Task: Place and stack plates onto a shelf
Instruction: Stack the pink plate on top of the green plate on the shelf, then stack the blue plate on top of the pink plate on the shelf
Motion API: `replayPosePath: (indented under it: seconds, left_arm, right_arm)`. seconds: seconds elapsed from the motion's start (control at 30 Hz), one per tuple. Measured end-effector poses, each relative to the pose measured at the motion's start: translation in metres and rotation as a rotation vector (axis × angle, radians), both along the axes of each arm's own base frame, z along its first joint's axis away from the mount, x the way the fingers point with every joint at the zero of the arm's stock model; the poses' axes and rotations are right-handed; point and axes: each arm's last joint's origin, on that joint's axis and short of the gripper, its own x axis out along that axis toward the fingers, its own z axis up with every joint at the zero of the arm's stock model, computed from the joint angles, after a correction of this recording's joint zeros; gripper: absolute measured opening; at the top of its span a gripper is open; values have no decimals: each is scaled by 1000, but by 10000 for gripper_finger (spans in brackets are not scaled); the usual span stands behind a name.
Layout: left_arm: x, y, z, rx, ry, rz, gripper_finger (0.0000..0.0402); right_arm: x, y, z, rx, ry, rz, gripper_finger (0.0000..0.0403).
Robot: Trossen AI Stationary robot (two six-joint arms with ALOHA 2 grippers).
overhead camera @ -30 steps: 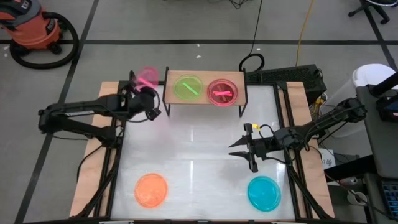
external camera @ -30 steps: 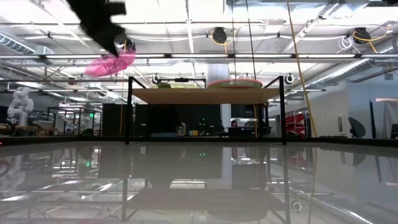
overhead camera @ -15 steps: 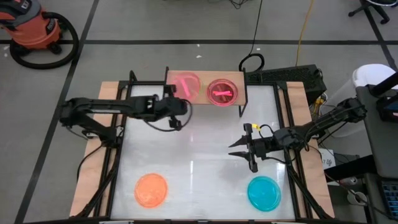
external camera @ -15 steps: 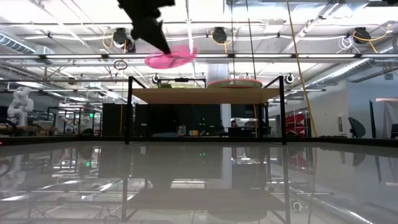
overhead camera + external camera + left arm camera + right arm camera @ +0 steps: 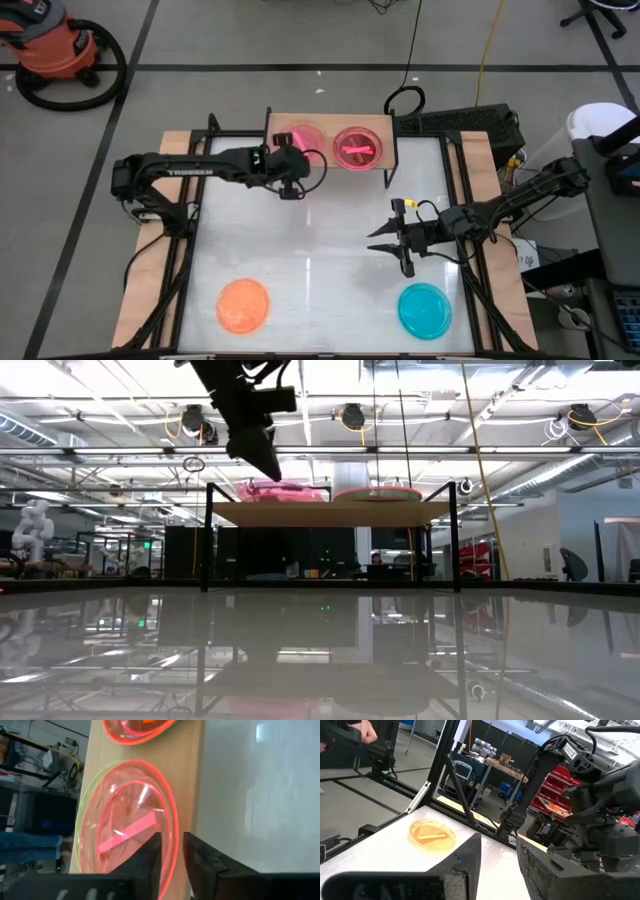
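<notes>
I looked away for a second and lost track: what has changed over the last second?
The left gripper carried the pink plate from beside the shelf across and down onto the green plate there; its fingers are letting go of the pink rim. The right gripper, the other shelf stack, the orange plate and the blue plate stayed put.

orange shop vacuum (image 5: 55,50), yellow cable (image 5: 487,50), white table (image 5: 320,250)

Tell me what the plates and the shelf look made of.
The pink plate at the left hand looks like thin glossy translucent plastic: a green rim shows through it from beneath, and it glints. The orange plate and blue plate on the table look alike. The shelf seems a matte pale wood board; its legs look like thin black metal.
</notes>
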Motion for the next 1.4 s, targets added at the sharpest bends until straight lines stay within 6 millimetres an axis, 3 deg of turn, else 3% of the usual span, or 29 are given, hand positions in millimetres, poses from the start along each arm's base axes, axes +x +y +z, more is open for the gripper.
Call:
replayPosePath:
  seconds: [0.17,0.27,0.47,0.57,0.73,0.83,1.0,1.13,1.27,1.4]
  left_arm:
    - [-1,-5,5,20,-20,-5,133]
    - [-13,-13,19,71,-48,59,147]
    - [-67,-39,82,-17,-416,113,149]
    - [-92,-58,94,-99,-595,3,149]
    - [-120,-83,71,-111,-825,-174,149]
    - [-131,-89,44,-131,-941,-216,149]
    - [-140,-97,3,-194,-1100,-245,149]
    - [-144,-98,-18,-197,-1186,-257,149]
    - [-147,-97,-19,-204,-1249,-259,149]
    - [-147,-100,-20,-221,-1245,-275,149]
  right_arm:
    - [0,0,0,13,5,0,106]
    - [0,0,-2,72,32,-24,106]
    - [-4,-4,-20,133,236,-126,106]
    - [-6,-3,-22,207,342,-134,106]
    - [-4,2,-8,239,423,-132,106]
    - [1,5,8,230,391,-115,106]
    - [10,8,16,213,526,-157,106]
    - [22,11,11,232,637,-176,106]
    - [30,16,-4,302,787,-69,106]
    - [31,19,-20,380,935,-107,106]
